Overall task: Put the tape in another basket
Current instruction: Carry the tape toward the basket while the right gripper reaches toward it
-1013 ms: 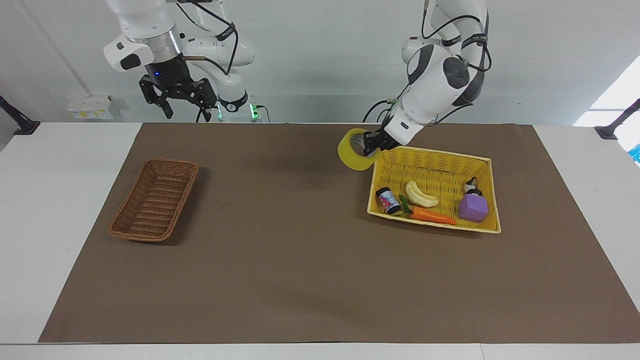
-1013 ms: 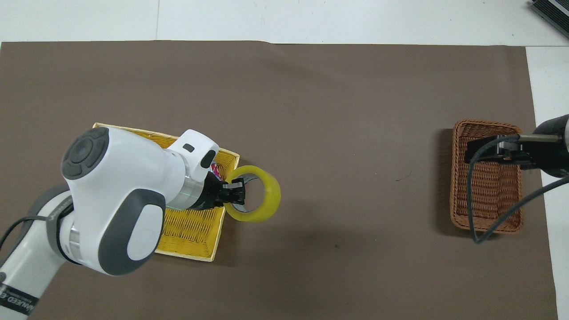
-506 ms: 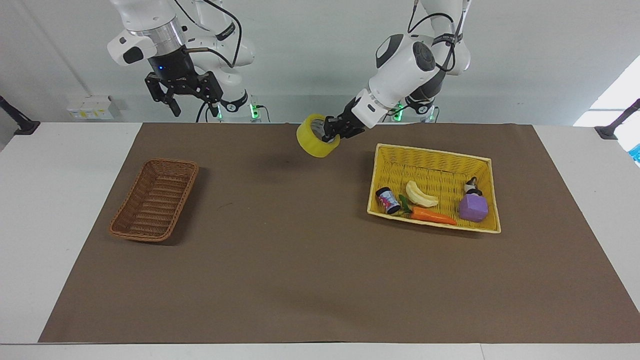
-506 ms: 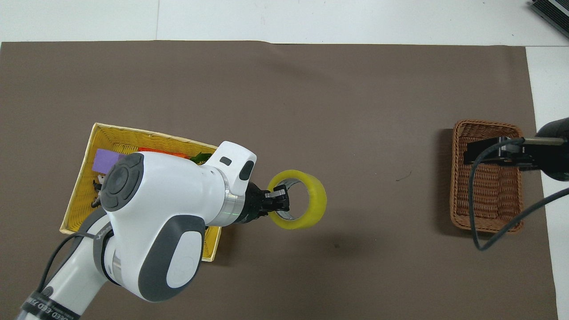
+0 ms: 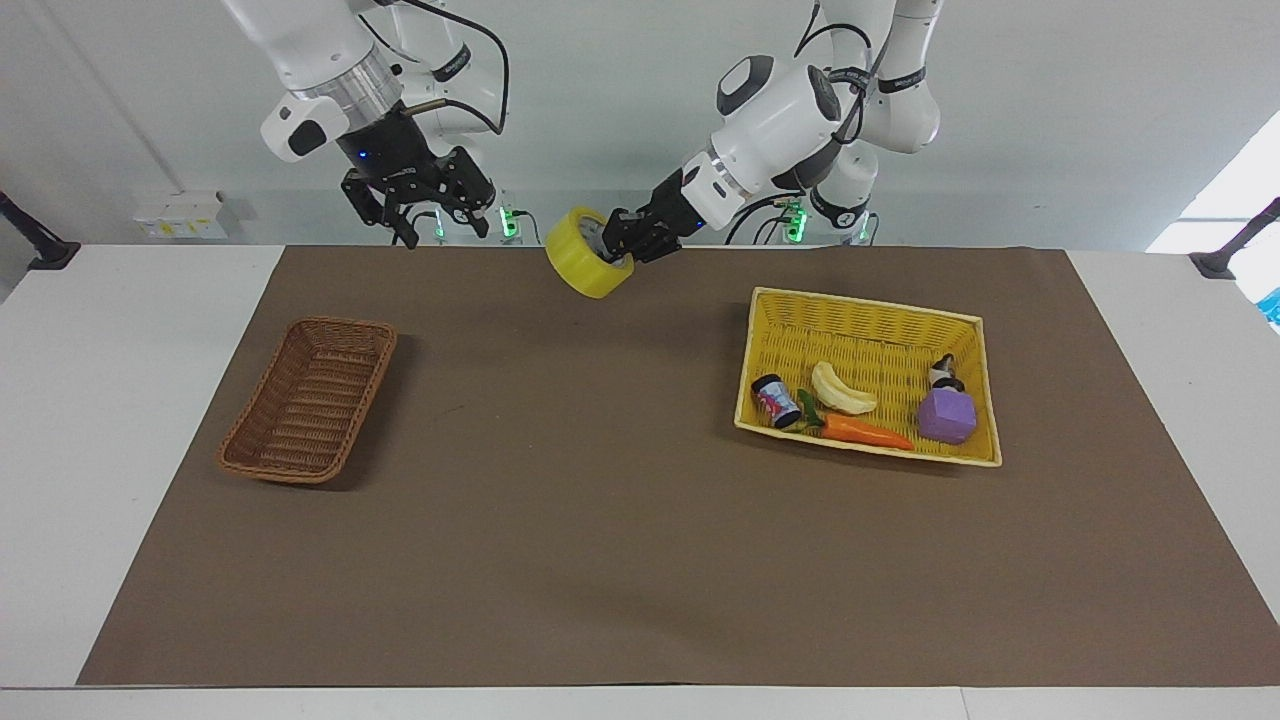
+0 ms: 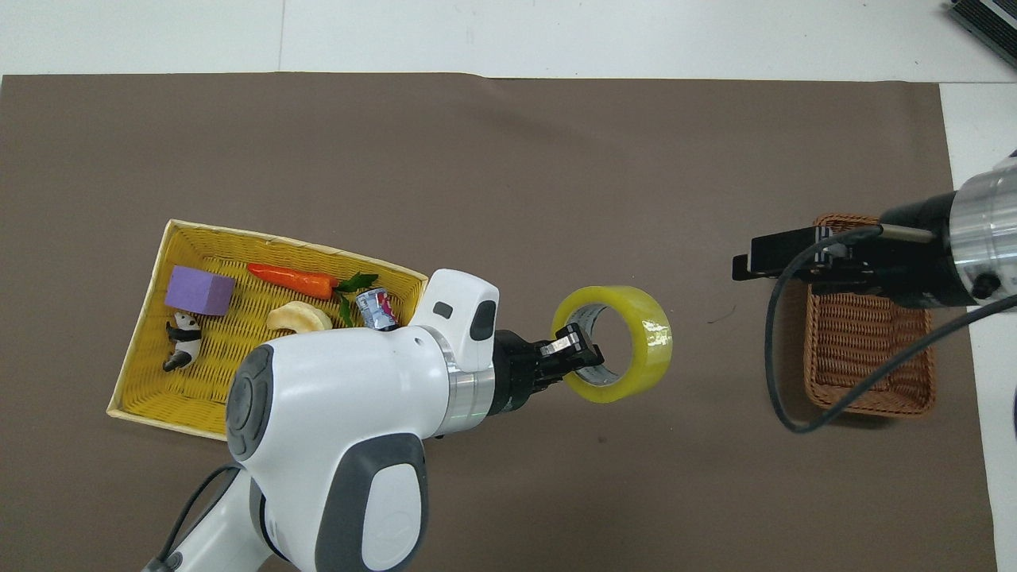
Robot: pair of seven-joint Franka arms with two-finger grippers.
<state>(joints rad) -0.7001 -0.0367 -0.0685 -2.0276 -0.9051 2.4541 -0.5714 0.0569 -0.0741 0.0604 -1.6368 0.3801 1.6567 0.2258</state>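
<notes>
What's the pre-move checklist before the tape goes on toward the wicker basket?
1. Left gripper shut on the tape: ok.
2. Tape lifted off the mat, out of the yellow basket: ok.
3. Wicker basket has room: ok, it looks empty.
4. Right gripper open, raised near the tape: ok.
5. Handover or direct carry intended: cannot tell.

A yellow basket sits on a brown mat toward the left arm's end of the table. In it lie a banana, a carrot, a small can, a purple block and a panda figure just beside the block.
</notes>
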